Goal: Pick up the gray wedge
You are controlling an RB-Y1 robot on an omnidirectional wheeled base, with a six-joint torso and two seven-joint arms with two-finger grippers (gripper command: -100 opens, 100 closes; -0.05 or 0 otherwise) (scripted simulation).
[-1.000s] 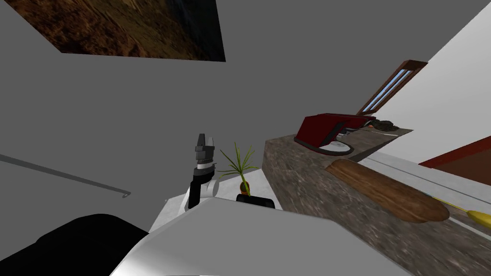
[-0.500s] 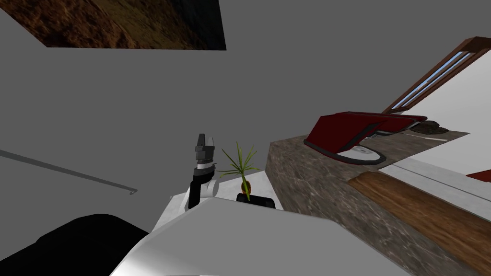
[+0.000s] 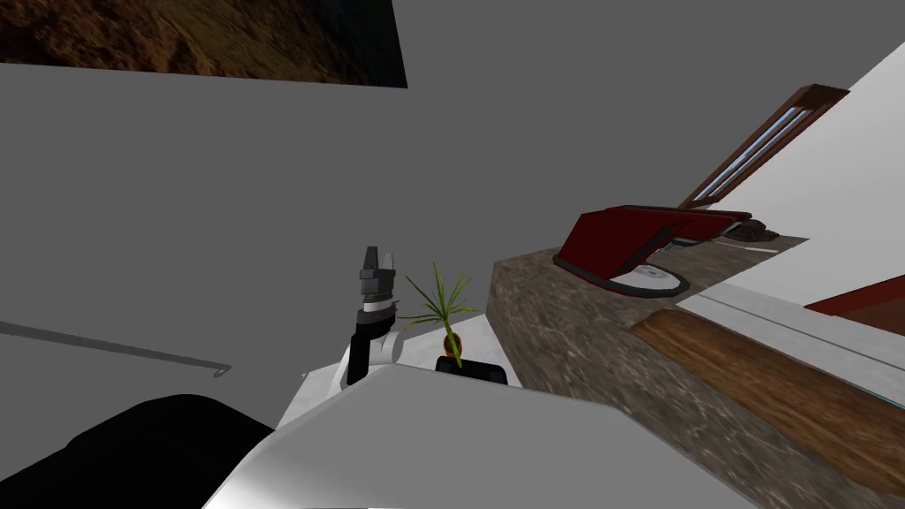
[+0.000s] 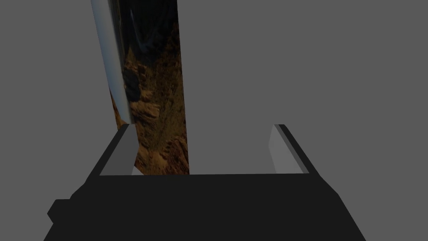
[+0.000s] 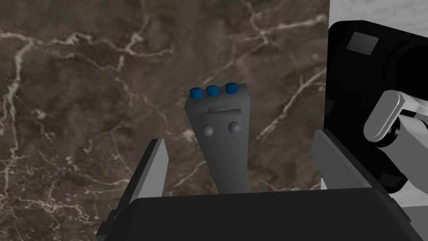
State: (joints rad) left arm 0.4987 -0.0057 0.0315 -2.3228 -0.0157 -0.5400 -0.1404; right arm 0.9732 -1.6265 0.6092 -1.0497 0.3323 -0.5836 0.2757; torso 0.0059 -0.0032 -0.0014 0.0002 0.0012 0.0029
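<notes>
Right gripper (image 5: 239,140) hung low over the brown marble counter (image 5: 75,104), fingers (image 5: 152,171) spread wide and clamped on nothing. The gray wedge (image 5: 221,146) lay flat on the marble between them, touching neither, with a narrower gap on one side than on the other. Its broad end pointed away from the gripper; its narrow end was hidden behind the gripper's dark body. Three blue knobs (image 5: 212,90) sat in a row on the broad end, with two round grey studs (image 5: 220,130) just below them. There was open marble past the broad end and along one flank. On the other flank the counter's edge showed beyond the finger, with a white surface (image 5: 376,10) past it. Left gripper (image 4: 203,144) was raised with its fingers apart and nothing between them; the head view showed it just beside a small potted plant (image 3: 444,311). Farther along the counter lay a long wooden board (image 3: 778,398) near the edge. Beyond it stood a dark red appliance (image 3: 623,239) with a white disc (image 3: 654,278) at its foot. A slanted wood-framed window (image 3: 751,150) was beyond that.
</notes>
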